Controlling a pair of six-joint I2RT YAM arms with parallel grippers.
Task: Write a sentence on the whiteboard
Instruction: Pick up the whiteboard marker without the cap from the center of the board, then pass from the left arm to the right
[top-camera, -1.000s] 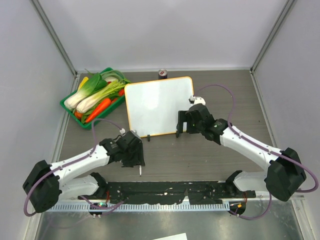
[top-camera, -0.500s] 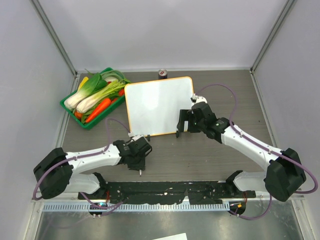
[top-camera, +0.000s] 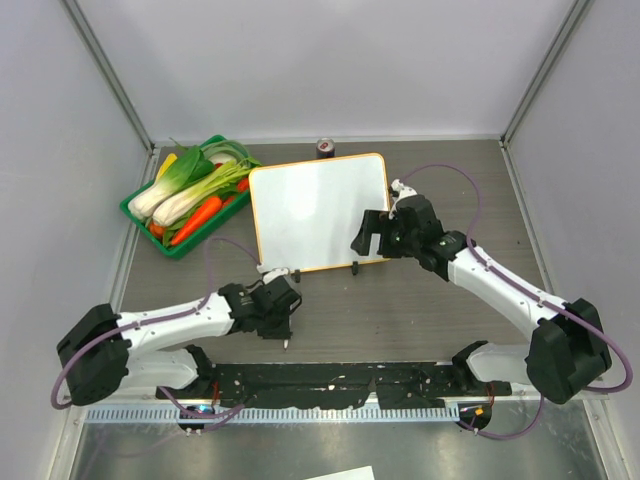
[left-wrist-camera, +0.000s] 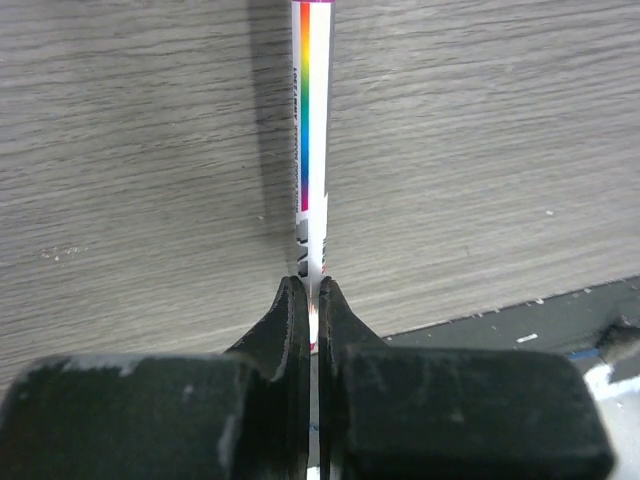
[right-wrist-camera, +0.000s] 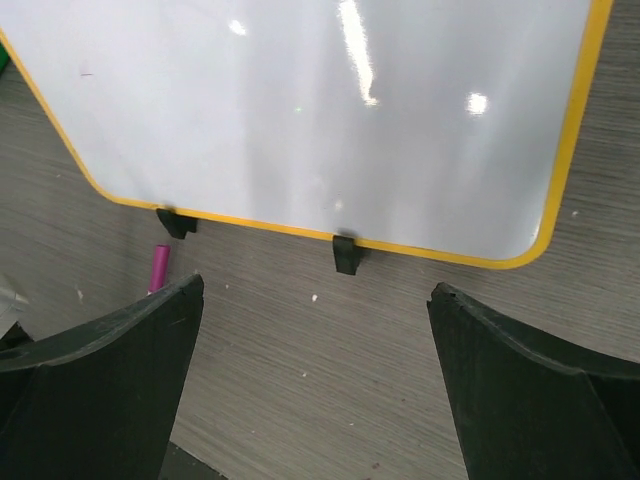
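Note:
The whiteboard (top-camera: 318, 210) lies flat with a yellow-orange rim and two black clips (right-wrist-camera: 345, 252) on its near edge. Its surface (right-wrist-camera: 330, 110) is blank, and the sentence is not in view. My left gripper (top-camera: 277, 312) is low over the table in front of the board's near-left corner. It is shut on a white marker with a rainbow stripe (left-wrist-camera: 312, 130), which points away along the wood; the left gripper (left-wrist-camera: 310, 290) pinches its near end. My right gripper (top-camera: 372, 238) hovers over the board's near-right edge, and the right gripper (right-wrist-camera: 315, 300) is open wide and holds nothing.
A green tray (top-camera: 135, 208) with bok choy and carrots sits at the back left. A small dark can (top-camera: 325, 147) stands behind the board. The marker's pink far end is near the left clip. A black rail (top-camera: 330, 380) runs along the near edge.
The left gripper's jaws have closed on the marker and that arm has settled lower over the table. The right gripper has shifted slightly right and toward the board, still open.

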